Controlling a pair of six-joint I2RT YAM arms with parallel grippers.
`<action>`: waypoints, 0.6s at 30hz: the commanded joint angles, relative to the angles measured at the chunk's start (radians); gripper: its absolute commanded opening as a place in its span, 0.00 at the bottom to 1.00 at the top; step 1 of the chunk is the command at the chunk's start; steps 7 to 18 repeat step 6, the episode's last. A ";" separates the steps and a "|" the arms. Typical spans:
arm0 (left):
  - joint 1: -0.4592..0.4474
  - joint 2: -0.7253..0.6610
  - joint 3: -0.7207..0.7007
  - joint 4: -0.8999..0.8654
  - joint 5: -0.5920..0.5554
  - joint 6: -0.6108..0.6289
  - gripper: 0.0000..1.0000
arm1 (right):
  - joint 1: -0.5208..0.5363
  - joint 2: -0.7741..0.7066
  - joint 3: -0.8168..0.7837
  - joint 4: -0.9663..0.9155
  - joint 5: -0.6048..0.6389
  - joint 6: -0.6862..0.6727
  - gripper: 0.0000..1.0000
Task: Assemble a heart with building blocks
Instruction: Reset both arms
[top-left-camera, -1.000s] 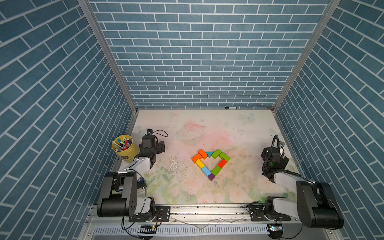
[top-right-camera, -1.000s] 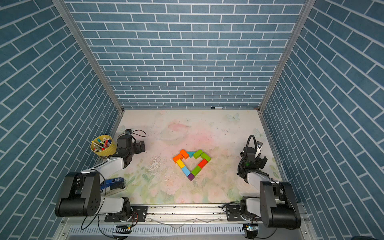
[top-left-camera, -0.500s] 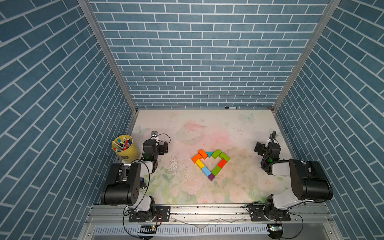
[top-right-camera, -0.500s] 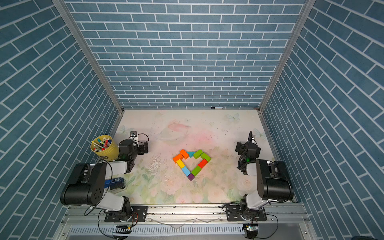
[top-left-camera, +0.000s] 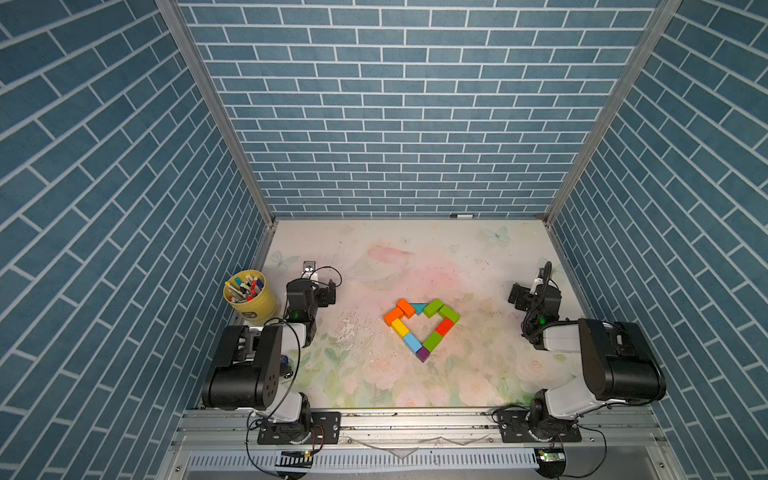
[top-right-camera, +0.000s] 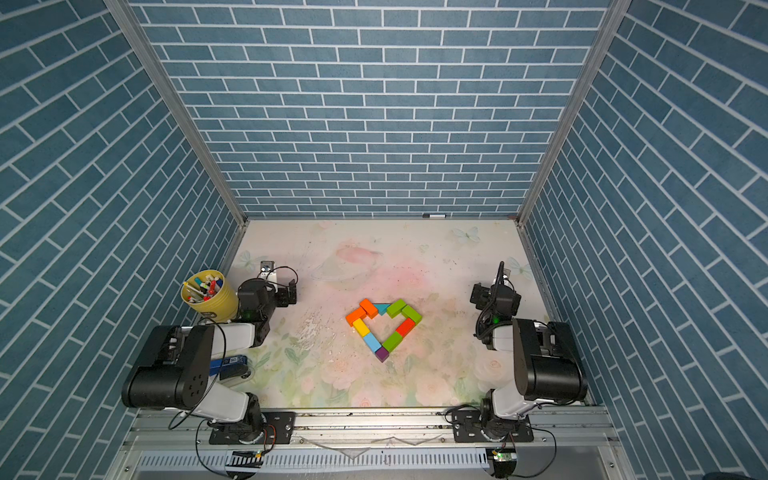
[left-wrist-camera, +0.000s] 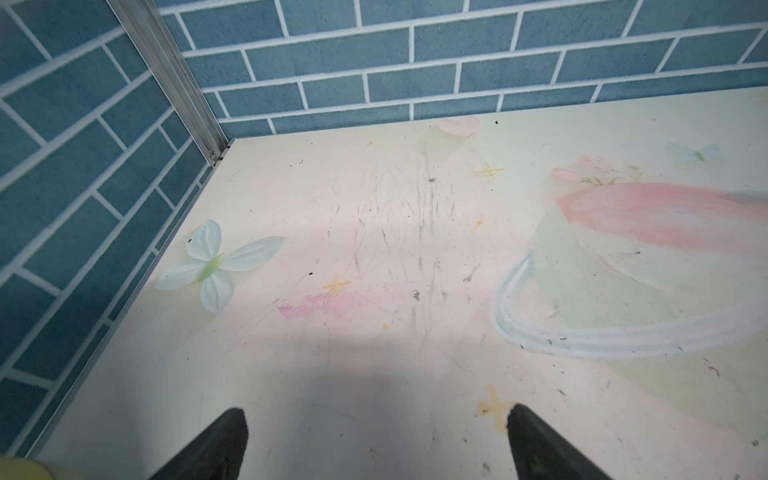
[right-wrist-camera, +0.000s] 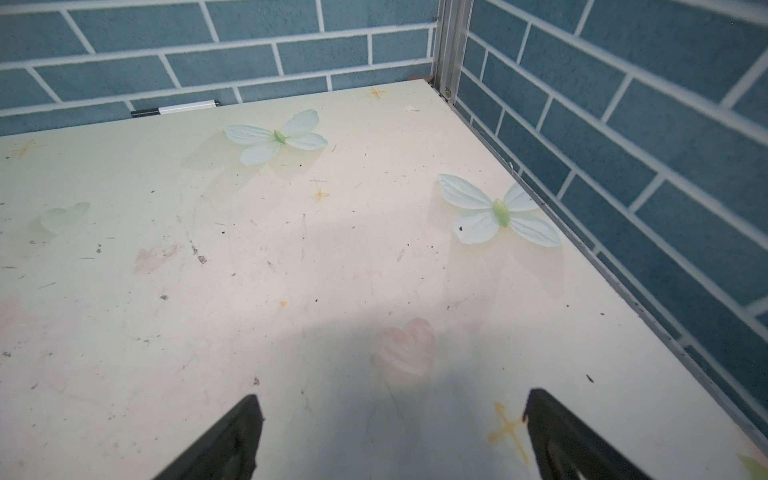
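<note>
The left arm (top-right-camera: 166, 374) mostly hides a stapler (top-right-camera: 226, 362).

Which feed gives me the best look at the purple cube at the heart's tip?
The top views: both show the purple cube unobstructed, closing the heart at its bottom point. Neither wrist view shows it; they face only table and wall.

Blue brick-patterned walls (top-left-camera: 399, 124) with metal corner posts (top-left-camera: 216, 112) enclose a pale floral tabletop (top-left-camera: 415, 249).
</note>
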 joint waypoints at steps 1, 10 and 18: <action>-0.006 -0.001 -0.003 0.016 -0.006 0.009 1.00 | -0.004 -0.003 0.025 0.013 -0.014 -0.040 0.99; -0.006 -0.001 -0.004 0.016 -0.006 0.009 1.00 | -0.002 -0.012 0.007 0.037 -0.018 -0.043 0.99; -0.006 -0.001 -0.004 0.016 -0.006 0.009 1.00 | -0.002 -0.012 0.007 0.037 -0.018 -0.043 0.99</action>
